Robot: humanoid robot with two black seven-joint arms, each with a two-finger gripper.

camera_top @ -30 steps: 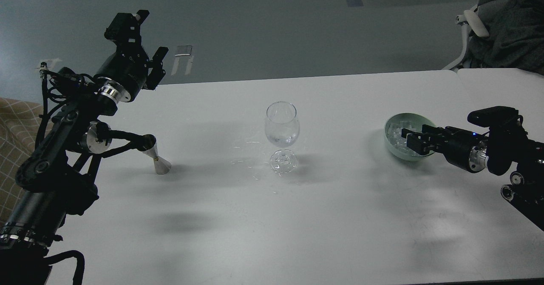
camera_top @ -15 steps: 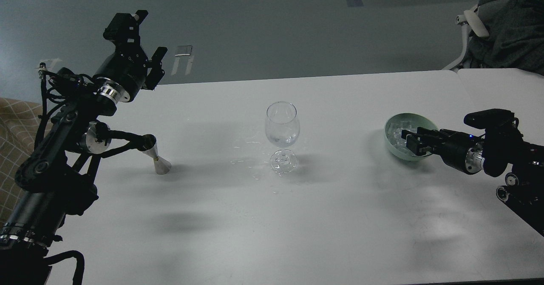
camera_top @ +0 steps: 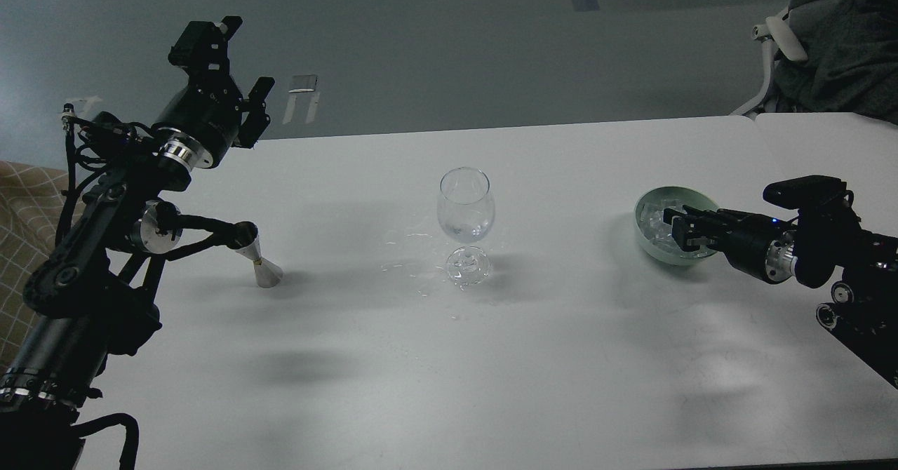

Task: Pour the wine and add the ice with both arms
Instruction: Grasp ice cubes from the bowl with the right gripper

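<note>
A clear wine glass (camera_top: 466, 207) stands in the middle of the white table (camera_top: 561, 358), with a little clear wine (camera_top: 466, 231) in the bottom of its bowl. A pale green bowl (camera_top: 651, 249) at the right holds clear ice cubes (camera_top: 652, 222). My right gripper (camera_top: 678, 226) reaches into the bowl from the right, among the ice; its dark fingers cannot be told apart. My left gripper (camera_top: 235, 59) is raised over the table's far left corner, open and empty. A small metal jigger (camera_top: 262, 264) stands below it on the table.
Clear droplets (camera_top: 421, 273) lie on the table around the glass's foot. A second table (camera_top: 828, 140) adjoins at the right, with an office chair (camera_top: 821, 42) behind it. A beige checked cloth (camera_top: 21, 203) is at the left edge.
My right gripper has begun to close inside the bowl. My left arm has not moved. The glass, jigger and bowl have not moved.
</note>
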